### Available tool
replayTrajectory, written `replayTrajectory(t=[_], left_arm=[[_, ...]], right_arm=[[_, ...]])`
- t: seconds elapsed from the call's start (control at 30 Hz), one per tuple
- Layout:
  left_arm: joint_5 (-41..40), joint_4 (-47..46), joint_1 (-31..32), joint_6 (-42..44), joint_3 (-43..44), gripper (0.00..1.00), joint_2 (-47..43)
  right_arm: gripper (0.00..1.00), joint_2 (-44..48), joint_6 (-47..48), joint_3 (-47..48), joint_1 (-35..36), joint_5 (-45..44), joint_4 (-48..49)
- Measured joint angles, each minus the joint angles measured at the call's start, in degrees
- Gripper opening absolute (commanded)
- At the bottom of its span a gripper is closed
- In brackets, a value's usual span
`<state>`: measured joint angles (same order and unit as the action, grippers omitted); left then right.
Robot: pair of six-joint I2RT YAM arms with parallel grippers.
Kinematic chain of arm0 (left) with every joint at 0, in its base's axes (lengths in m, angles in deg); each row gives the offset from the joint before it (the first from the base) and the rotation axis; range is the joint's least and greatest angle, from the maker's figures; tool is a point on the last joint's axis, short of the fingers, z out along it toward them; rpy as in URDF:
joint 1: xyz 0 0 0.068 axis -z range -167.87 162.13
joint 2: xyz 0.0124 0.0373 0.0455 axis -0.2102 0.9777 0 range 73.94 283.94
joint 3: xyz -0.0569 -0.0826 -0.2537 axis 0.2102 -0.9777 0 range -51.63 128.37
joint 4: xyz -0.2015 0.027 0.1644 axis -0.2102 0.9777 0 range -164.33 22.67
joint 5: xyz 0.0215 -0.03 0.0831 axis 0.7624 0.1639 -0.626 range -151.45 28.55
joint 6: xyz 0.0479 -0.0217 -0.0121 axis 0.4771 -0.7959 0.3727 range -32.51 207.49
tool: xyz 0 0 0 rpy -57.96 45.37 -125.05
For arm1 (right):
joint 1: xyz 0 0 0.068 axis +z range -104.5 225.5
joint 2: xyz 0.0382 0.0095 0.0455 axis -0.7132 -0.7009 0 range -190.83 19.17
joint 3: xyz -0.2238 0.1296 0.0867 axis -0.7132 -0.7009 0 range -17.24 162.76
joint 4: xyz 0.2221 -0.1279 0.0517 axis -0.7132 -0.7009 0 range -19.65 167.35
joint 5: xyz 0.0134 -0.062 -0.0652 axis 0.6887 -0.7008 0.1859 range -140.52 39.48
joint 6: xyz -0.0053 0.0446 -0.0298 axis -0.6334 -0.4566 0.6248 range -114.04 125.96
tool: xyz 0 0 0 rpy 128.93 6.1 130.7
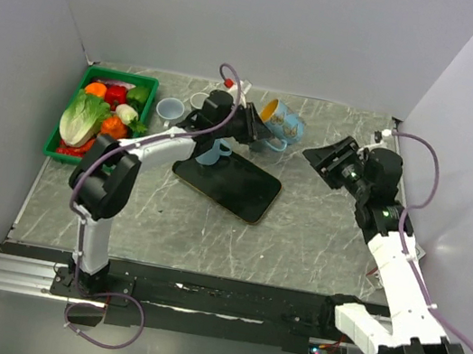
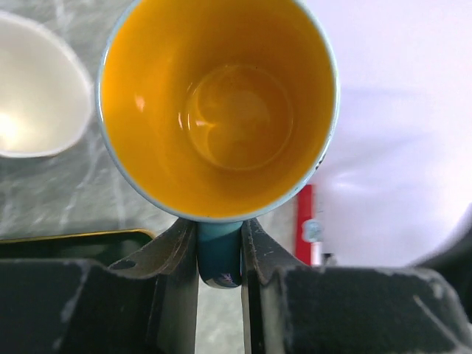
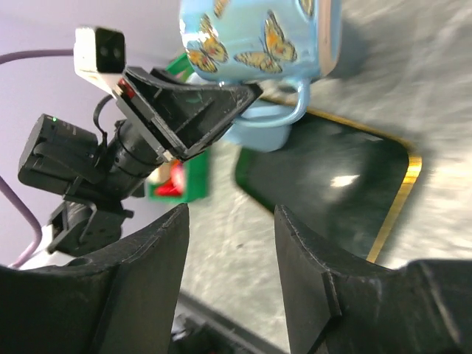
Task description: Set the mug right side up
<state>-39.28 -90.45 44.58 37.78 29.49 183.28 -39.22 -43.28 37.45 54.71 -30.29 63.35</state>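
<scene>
At the far middle of the table [image 1: 317, 237], my left gripper [image 1: 253, 127] has the mug [image 1: 283, 123] by its handle [image 2: 219, 258]. In the left wrist view the two fingers [image 2: 169, 247] are pinched onto the handle from both sides, with only the handle between them. The mug is blue with orange butterflies on the outside and orange on the inside. It is not upside down and not standing straight. It is tipped, and its open mouth looks right into the left wrist camera, so I can see down to the bottom. No part of it touches the table.

My right gripper [image 1: 324, 159] is off to the right of the mug, near it but not touching. Its fingers [image 3: 147, 251] are spread about halfway apart, and nothing is between them. In the right wrist view it points at the mug and at the left gripper.

A dark tray [image 1: 230, 185] with a gold edge lies flat on the table, nearer to me than the mug. A pale blue cup [image 1: 209, 152] with a handle sits by the far left edge of that tray, under my left arm. A small cup [image 1: 170, 109] stands to the left of my left gripper. A white cup [image 2: 29, 88] shows at the left side of the left wrist view. At the far left of the table is a green bin [image 1: 147, 83] with a lettuce [image 1: 82, 118] and other red and orange play food in it.
</scene>
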Motion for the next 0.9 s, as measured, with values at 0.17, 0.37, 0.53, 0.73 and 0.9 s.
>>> replayTrajectory(t=[0.17,0.37,0.53,0.73,0.9], left_arm=[[-4.4,5.3,2.1,5.5,4.8,0.01,4.8],[-13.6,12.3,6.5,11.0,15.0,0.01,11.4],[-23.6,18.0,10.2,14.7,23.3,0.01,18.3],[-34.2,24.3,13.8,19.1,28.5,0.01,24.2],[-42.7,28.2,16.9,23.7,36.9,0.01,29.1]], right_arm=[[0.57,4.0,4.0,0.8,-0.3,-6.0,-6.1],[0.58,4.8,7.4,3.7,-0.3,-9.5,-11.1],[0.58,5.2,9.4,4.2,-0.7,-11.3,-14.8],[0.58,5.2,11.0,4.2,-1.0,-11.8,-17.7],[0.58,5.0,11.7,4.2,-1.4,-11.6,-18.5]])
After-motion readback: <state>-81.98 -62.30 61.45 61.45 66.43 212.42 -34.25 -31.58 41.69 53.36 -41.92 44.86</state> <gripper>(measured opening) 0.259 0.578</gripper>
